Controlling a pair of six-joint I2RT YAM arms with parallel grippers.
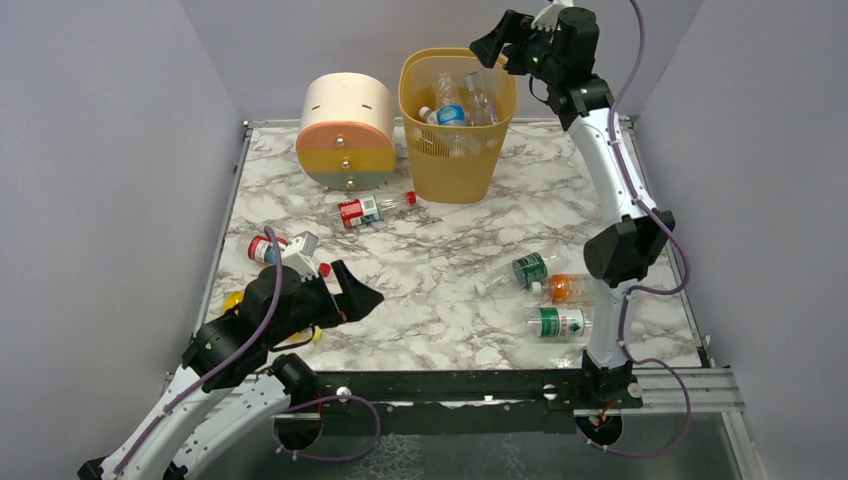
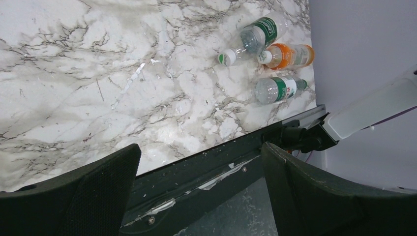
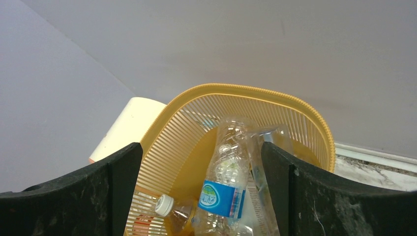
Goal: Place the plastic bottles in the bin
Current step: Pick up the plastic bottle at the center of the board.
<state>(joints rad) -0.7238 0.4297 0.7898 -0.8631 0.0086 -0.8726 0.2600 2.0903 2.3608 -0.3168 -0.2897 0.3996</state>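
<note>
- Lower left of the top view: the left gripper (image 1: 360, 298) hangs well above the table (image 1: 440, 300), fingers wide apart on nothing. A red-capped bottle (image 1: 268, 248) and a yellow bottle (image 1: 232, 299) lie beside its arm, outside the fingers. A careless swing of the arm could roll either off the near-left edge.
- Centre: a red-labelled bottle (image 1: 362, 210) lies near the bin's foot, well apart from both grippers.
- Upper centre: the bin (image 1: 455, 165) already holds several bottles, among them a blue-labelled bottle (image 3: 222, 196).
- Upper right: the right gripper (image 1: 495, 42) hovers above the rim, fingers spread and empty. That bottle lies below them inside the bin. Dropping straight down could strike the rim and tip the bin.
- Right: three bottles (image 1: 558, 322) cluster near the right edge, so grabbing one may roll its neighbours off.
</note>
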